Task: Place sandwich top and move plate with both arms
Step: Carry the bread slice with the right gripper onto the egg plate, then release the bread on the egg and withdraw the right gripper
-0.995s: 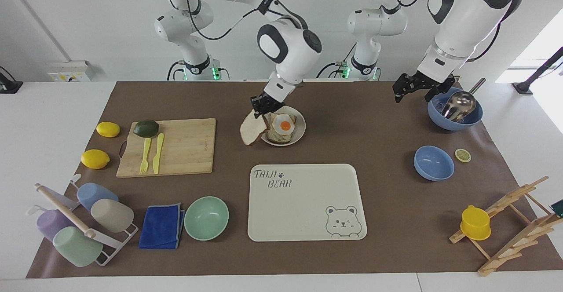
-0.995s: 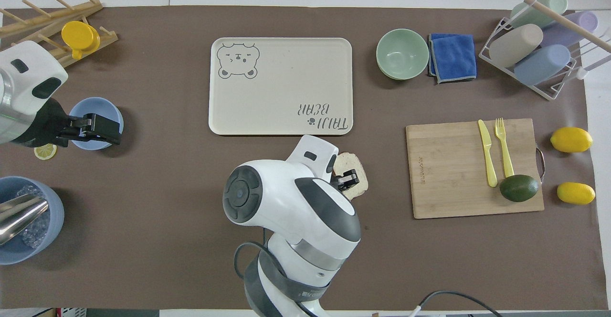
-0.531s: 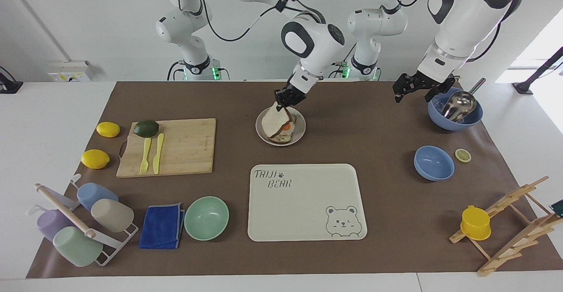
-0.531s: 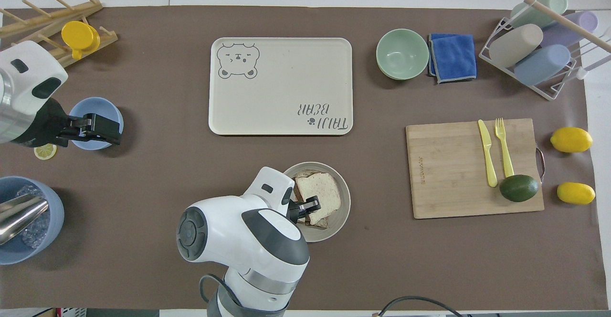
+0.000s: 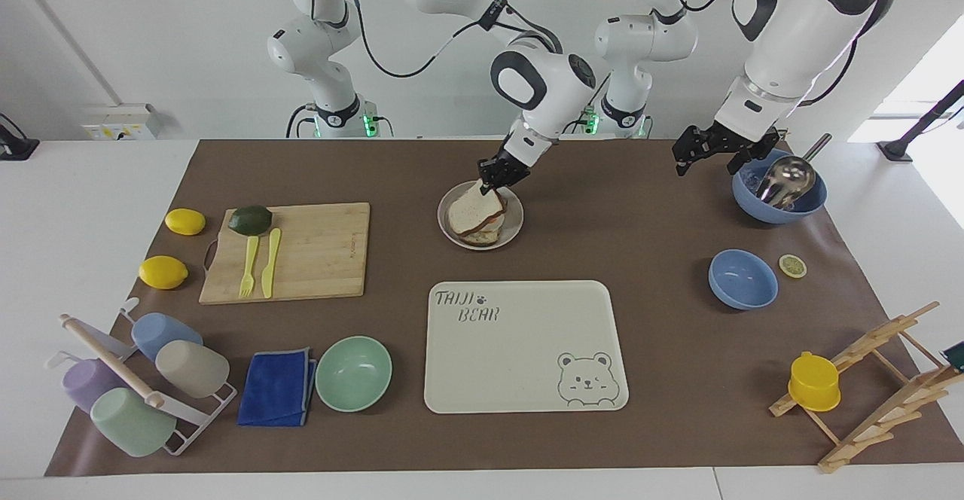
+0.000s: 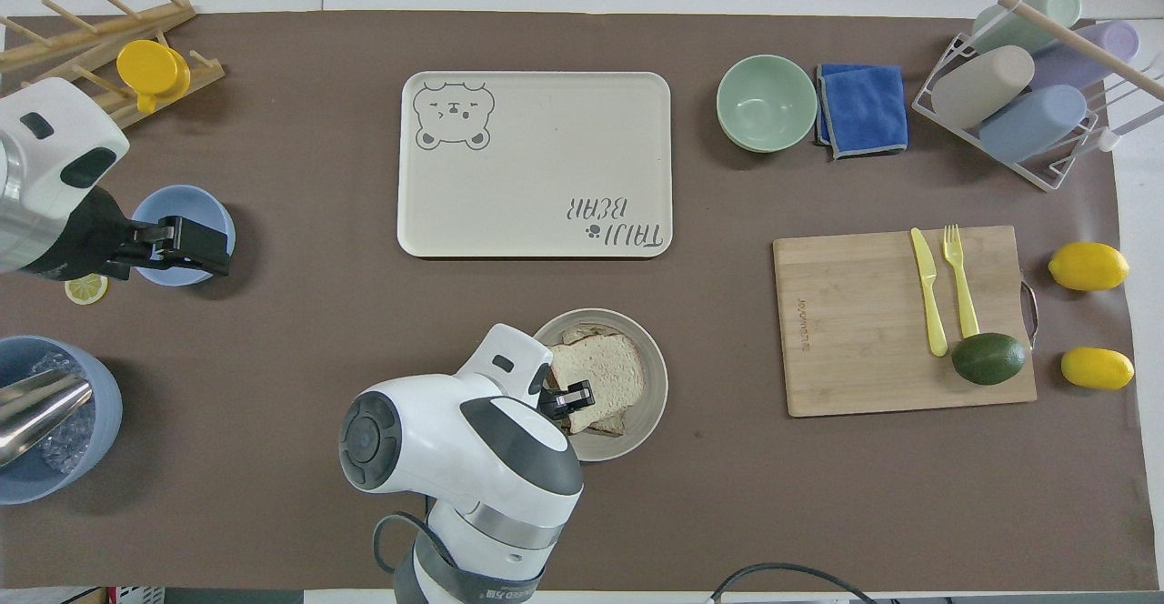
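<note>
The sandwich top (image 5: pixel 473 208) lies tilted on the stacked toast in the plate (image 5: pixel 517 226) and covers the egg; one edge is still raised. My right gripper (image 5: pixel 498 177) is shut on that raised edge, over the plate's side nearer the robots. From overhead the slice (image 6: pixel 602 370) lies over the plate (image 6: pixel 657 387), with the right gripper (image 6: pixel 569 399) at its edge. My left gripper (image 5: pixel 705 156) waits open and empty in the air toward the left arm's end, beside the large blue bowl (image 5: pixel 779 200). From overhead it (image 6: pixel 195 247) covers the small blue bowl (image 6: pixel 211 215).
The cream bear tray (image 5: pixel 527 349) lies farther from the robots than the plate. A cutting board (image 5: pixel 309 251) with an avocado, knife and fork lies toward the right arm's end. A mint bowl (image 5: pixel 353 373) and a small blue bowl (image 5: pixel 742 279) also stand on the mat.
My right gripper carried the bread slice from beside the plate to over the toast and lowered it, so the egg is now covered. The left arm has not moved.
</note>
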